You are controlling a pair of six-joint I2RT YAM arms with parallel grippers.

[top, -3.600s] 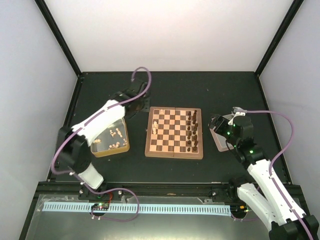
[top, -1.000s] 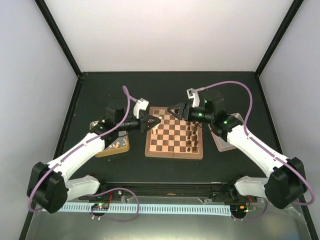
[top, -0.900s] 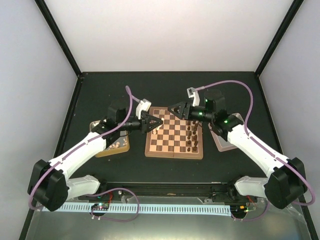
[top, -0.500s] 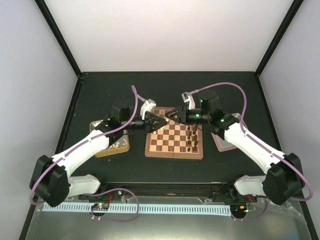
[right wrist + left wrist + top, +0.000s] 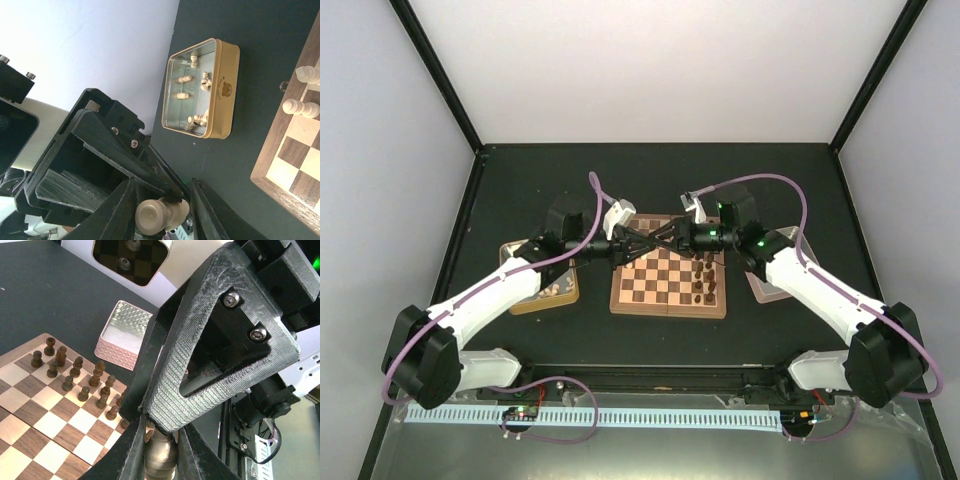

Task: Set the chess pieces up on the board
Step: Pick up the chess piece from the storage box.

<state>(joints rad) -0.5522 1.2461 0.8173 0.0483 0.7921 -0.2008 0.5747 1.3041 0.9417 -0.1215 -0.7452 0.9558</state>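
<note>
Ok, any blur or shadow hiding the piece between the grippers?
Right wrist is best: the cream piece is bright and sharp, no glare. Left wrist: the right gripper crowds the frame, and the piece sits shadowed at the bottom edge. Top external: sharp, evenly lit, but the piece is too small to see.

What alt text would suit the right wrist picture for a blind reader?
A pale chess piece sits between the fingers of the right gripper, where the left gripper meets it. Beyond lie an open gold tin holding more pale pieces and a corner of the board.
</note>
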